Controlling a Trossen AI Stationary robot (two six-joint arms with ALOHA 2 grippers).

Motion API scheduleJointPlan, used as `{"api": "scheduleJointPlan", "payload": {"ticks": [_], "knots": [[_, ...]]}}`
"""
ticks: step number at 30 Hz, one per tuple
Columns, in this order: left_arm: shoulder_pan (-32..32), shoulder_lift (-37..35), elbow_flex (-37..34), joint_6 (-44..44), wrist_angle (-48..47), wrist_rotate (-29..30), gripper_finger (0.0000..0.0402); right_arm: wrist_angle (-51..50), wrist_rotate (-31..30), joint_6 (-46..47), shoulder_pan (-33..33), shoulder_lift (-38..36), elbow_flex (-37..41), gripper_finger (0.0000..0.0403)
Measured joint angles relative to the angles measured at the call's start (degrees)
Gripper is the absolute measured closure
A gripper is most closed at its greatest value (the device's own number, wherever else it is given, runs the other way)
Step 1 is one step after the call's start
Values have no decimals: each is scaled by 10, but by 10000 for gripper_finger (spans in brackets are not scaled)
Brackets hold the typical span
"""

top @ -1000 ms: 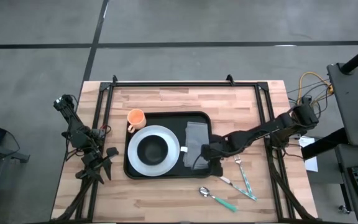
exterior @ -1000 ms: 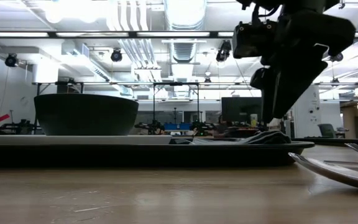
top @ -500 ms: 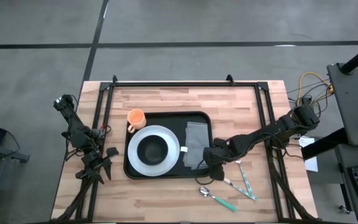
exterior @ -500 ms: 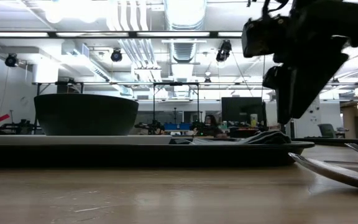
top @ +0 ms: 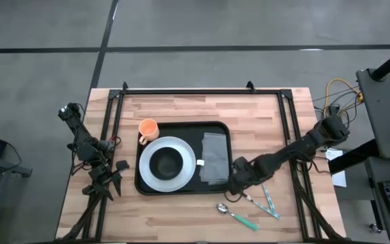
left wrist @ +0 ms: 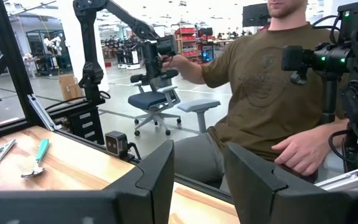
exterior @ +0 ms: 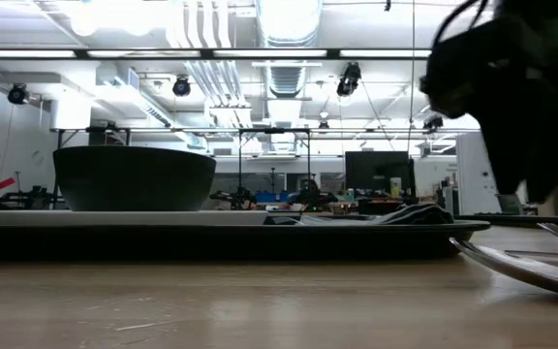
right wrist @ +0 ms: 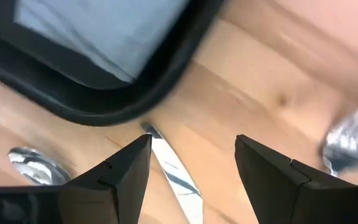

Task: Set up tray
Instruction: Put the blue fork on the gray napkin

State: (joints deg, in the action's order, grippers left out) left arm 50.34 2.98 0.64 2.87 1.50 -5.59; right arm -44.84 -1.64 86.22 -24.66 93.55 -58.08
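Holding plate, bowl and napkin already, the tray [top: 181,187] sits mid-tabletop while the empty, spread-fingered right gripper [right wrist: 192,155] hovers over the knife [right wrist: 174,167], cutlery yet unplaced.

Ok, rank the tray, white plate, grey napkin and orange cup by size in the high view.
1. tray
2. white plate
3. grey napkin
4. orange cup

All lie at table level, so the order is safe.

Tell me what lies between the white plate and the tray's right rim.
A folded grey cloth napkin lies there, inside the large flat black tray, right of the round white plate holding a black bowl. The high view shows it.
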Motion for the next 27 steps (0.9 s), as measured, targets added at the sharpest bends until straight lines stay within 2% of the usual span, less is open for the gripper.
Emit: {"api": "scheduleJointPlan", "payload": {"ticks": [5, 10, 17, 21, 27], "knots": [[0, 0, 0, 0, 0, 0, 281, -22, -7, 99, -36, -1, 0, 184], [0, 0, 0, 0, 0, 0, 281, -58, -8, 154, -60, -2, 0, 184], [0, 0, 0, 0, 0, 0, 281, -87, 11, 176, -78, -2, 5, 184], [0, 0, 0, 0, 0, 0, 281, -98, 48, 194, -77, -2, 15, 184], [0, 0, 0, 0, 0, 0, 281, -102, 52, 224, -81, -18, 45, 184]]}}
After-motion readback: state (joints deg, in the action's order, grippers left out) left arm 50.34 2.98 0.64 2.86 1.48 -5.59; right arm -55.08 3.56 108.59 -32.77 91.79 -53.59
